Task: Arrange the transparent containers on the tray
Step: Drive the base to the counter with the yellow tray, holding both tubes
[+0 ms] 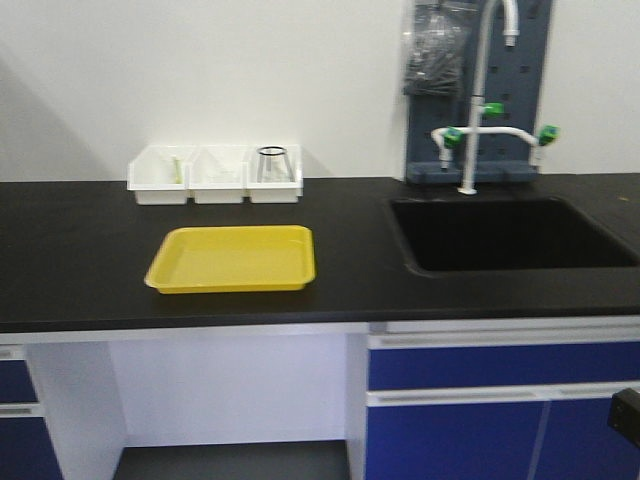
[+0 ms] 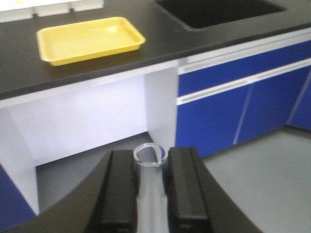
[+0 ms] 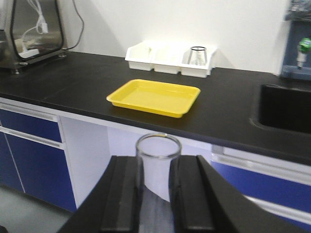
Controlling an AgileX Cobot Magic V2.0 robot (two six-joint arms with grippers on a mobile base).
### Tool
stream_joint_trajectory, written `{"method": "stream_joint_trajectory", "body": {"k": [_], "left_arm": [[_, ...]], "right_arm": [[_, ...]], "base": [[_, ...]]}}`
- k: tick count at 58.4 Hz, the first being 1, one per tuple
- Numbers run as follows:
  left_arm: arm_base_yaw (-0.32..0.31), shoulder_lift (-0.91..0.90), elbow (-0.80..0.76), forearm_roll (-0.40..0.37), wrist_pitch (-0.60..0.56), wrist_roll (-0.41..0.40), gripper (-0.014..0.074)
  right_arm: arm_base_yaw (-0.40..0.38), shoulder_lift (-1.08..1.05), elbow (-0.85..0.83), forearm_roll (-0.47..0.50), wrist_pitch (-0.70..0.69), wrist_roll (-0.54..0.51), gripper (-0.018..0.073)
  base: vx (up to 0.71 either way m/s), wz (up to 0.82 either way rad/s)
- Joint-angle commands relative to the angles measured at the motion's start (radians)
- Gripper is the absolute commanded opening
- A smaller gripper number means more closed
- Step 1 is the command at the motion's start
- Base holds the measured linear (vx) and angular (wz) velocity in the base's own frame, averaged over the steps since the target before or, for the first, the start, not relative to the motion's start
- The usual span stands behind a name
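Front view: a yellow plastic tray (image 1: 232,258) lies flat on the black matte countertop (image 1: 80,250). It is shallow, with rounded corners and a raised rim, and its long axis runs left-right, parallel to the counter edge. Behind it, well apart and against the wall, is a row of three white bins (image 1: 215,186). A dark wire tripod stands upright in the right bin. To the right of the tray are a black sink (image 1: 500,235) and a tall white faucet (image 1: 478,100) with green knobs. Blue cabinets (image 1: 480,420) sit under the counter. Neither arm shows here.

Left wrist view: the left gripper (image 2: 151,153) has its black fingers clenched on a slim clear test tube (image 2: 151,194). The tube's long axis lies along the fingers, and its round open rim sits at the fingertips, pointing away from the wrist. The tray is far ahead on the counter, upper left, with nothing in it.

Right wrist view: the right gripper (image 3: 158,159) grips a wider clear glass vessel (image 3: 156,179). Its axis also lies along the fingers, with the round mouth just past the fingertips and facing the counter. The tray is ahead in the centre, with the bins and tripod behind it. A metal-framed box (image 3: 34,29) stands at far left.
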Motion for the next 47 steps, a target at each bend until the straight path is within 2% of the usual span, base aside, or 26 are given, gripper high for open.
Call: {"method": "stream_joint_trajectory", "body": {"k": [1, 16, 47], "left_arm": [[-0.006, 0.002, -0.035, -0.022, -0.068, -0.001, 0.0002], [-0.006, 0.002, -0.035, -0.022, -0.068, -0.001, 0.0002], [-0.006, 0.002, -0.035, -0.022, -0.069, -0.001, 0.0002]], "right_arm": [[-0.001, 0.003, -0.028, -0.018, -0.076, -0.009, -0.0013], [-0.001, 0.003, -0.028, -0.018, -0.072, -0.009, -0.0013], [-0.001, 0.003, -0.028, -0.018, -0.072, -0.009, -0.0013]], "base": [[0.33, 0.44], [0.38, 0.27], [0.42, 0.05]]}}
